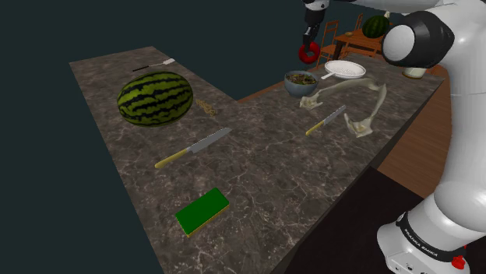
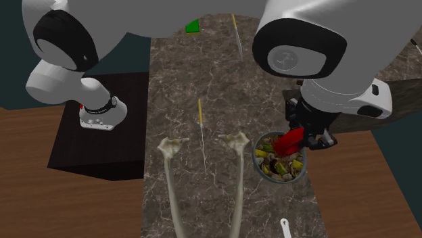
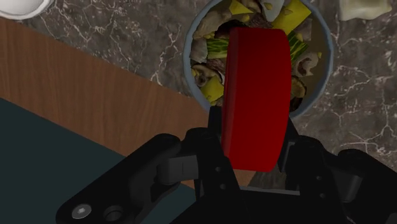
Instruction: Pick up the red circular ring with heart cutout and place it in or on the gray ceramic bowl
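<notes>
So the big dark marble counter (image 1: 265,163) ran across most of the shoulder view; the white arm (image 1: 459,117) took up the right edge and reached to the upper right corner; a striped watermelon (image 1: 155,98) sat at upper left of the counter; two pale bones (image 2: 172,182) lay side by side in the lower middle of the second exterior view; a yellow-handled knife (image 1: 195,147) lay mid-frame in the shoulder view, with a green block (image 1: 202,210) below it; the grey bowl (image 1: 300,83), full of chopped food, stood right of centre near the top; the red ring (image 1: 309,53) hung in the air just above that bowl, not touching it; the gripper (image 2: 304,132) had its black fingers (image 3: 213,137) pinched tight on the ring's edges, ring between them.
</notes>
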Controlling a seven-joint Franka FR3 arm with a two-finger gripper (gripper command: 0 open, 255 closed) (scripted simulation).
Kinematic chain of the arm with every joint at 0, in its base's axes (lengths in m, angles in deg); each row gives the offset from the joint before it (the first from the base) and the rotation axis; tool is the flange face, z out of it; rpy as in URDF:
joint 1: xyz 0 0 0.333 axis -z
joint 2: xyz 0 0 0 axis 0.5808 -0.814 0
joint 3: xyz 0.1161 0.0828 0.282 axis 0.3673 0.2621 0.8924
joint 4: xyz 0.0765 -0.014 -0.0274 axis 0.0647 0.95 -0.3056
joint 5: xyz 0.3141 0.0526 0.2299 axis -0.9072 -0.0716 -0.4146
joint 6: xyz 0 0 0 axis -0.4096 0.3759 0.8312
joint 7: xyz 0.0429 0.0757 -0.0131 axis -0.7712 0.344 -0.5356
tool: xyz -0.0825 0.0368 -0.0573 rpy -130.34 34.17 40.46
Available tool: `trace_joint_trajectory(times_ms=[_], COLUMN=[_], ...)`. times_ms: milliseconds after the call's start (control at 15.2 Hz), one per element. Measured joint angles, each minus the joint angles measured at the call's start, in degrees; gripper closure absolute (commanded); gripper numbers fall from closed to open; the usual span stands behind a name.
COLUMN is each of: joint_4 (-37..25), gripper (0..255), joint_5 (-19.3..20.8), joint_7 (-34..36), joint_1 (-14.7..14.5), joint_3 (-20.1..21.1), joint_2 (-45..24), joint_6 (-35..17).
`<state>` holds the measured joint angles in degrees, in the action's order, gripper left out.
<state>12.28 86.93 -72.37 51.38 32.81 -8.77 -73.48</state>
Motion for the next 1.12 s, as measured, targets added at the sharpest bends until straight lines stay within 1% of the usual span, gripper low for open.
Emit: trace_joint_trajectory(times_ms=[66,198,858,1122], joint_4=[-0.7,0.1,10.4,11.5], gripper=[255,255,255,255], joint_5=[-0.2,-0.2,0.1,0.1], joint_7=[-0.2,-0.4,0.2,0.4], joint_1=[0.3,0.5,-0.1,-0.2], joint_3=[0.0,0.0,0.0,0.1], joint_2=[-0.9,-1.2,0.3,0.1], joint_6=[-0.2,-1.4,-10.0,-12.0])
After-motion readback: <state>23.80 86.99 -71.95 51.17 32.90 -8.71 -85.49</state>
